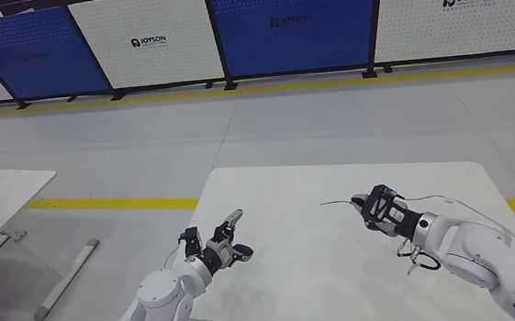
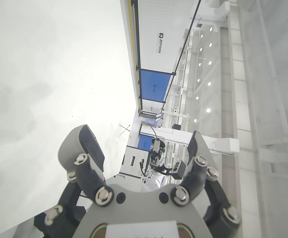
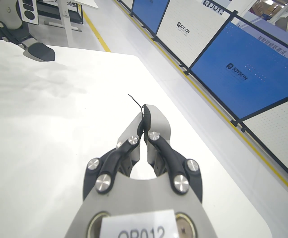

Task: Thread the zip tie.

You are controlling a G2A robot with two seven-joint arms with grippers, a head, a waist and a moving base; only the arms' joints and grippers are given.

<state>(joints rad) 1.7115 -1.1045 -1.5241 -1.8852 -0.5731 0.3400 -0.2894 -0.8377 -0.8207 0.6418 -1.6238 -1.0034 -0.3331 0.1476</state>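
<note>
— Nearest to us, what is the right tool [image 3: 144,117] doing?

— Its two fingers are pressing together, pinching the zip tie [image 3: 136,102] between their black pads. A thin black end of the tie is sticking out past the fingertips, curving slightly as it goes. It is hanging over the counter [image 3: 67,94]; whether it is touching the surface, I cannot tell.

— And the rest of the tie?

— That part is sitting hidden between the pads, so I am not seeing how much is inside.

— Where is the left tool [image 1: 239,234] sitting?

— It is hovering over the near left part of the counter, well apart from the tie. Its fingers are spreading wide, with nothing between them. From above, the tie's free end is pointing toward that side.

— What is lying farther out?

— Both arms are working over a white counter with rounded corners. Beyond its far edge, a yellow line [image 1: 105,204] is running along the grey floor. Blue and white panels [image 1: 296,24] are standing in a row behind that.
</note>
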